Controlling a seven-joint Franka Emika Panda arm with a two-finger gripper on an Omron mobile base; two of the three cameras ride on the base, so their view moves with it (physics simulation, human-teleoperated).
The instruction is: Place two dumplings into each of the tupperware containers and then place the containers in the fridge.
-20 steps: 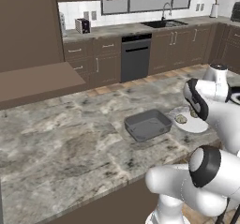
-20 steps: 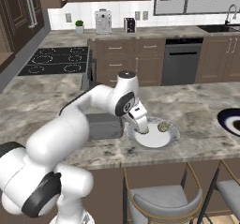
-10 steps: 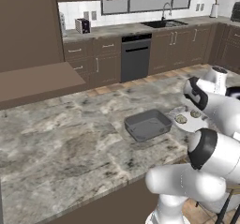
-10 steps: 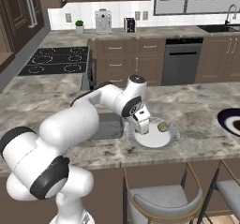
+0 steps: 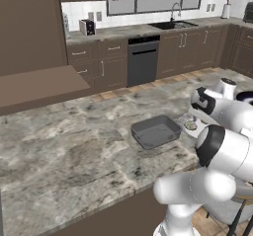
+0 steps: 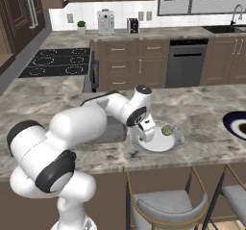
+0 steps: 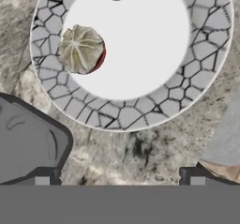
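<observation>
Hand view showed the gripper (image 7: 119, 176) spread open above the round plate (image 7: 206, 54), holding nothing; two dumplings (image 7: 81, 49) lay on the plate, near the counter's front edge, beside the dark grey tupperware container (image 5: 156, 130).

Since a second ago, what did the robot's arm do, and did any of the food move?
The arm swung its elbow higher and the open gripper came down closer over the round plate, jaws apart and holding nothing. The dumplings stayed on the plate, and the dark grey container stayed put on the counter beside it.
</observation>
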